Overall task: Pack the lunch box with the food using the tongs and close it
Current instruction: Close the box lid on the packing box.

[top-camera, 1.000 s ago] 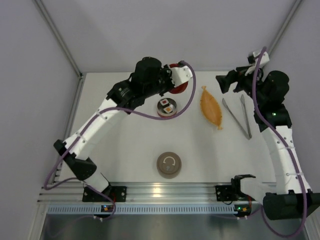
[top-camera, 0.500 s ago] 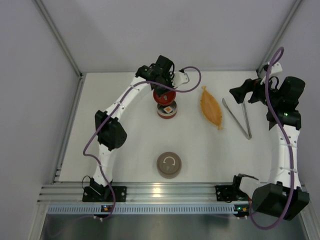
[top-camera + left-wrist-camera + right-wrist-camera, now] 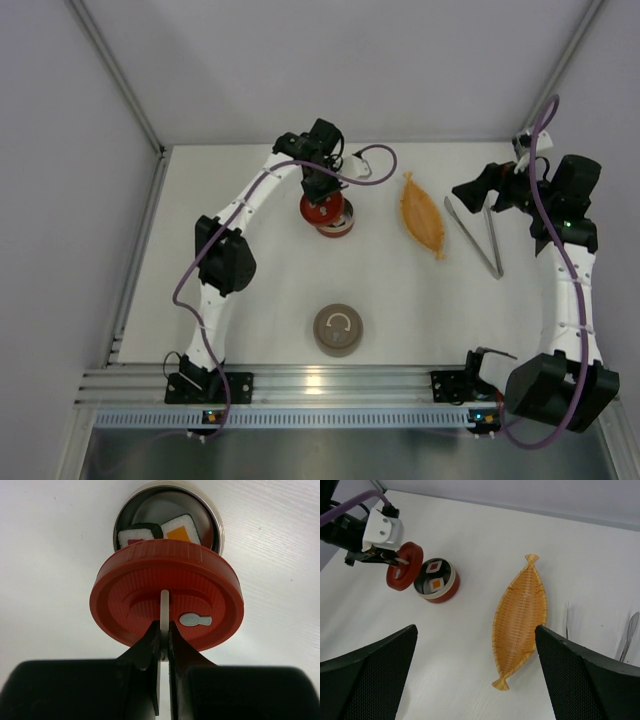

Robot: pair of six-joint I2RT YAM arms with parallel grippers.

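Lunch box [image 3: 340, 228] sits far-centre on the table [image 3: 250, 290], food [image 3: 182, 527] inside. Just left of it the left hand [image 3: 161, 630], clamped on the tab of the red lid [image 3: 167, 597], holds it tilted over the rim, nothing between. Right hand [image 3: 468, 193], spread wide, hovers by the tongs [image 3: 471, 236], beyond the woven tray [image 3: 422, 215].

Bright even light, soft faint shadows, sharp focus

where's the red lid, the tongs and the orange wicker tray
red lid [image 3: 192, 597]: left wrist view, on the raised centre of its top
tongs [image 3: 495, 264]: top view, near the joined end
wicker tray [image 3: 520, 615]: right wrist view, on the woven middle
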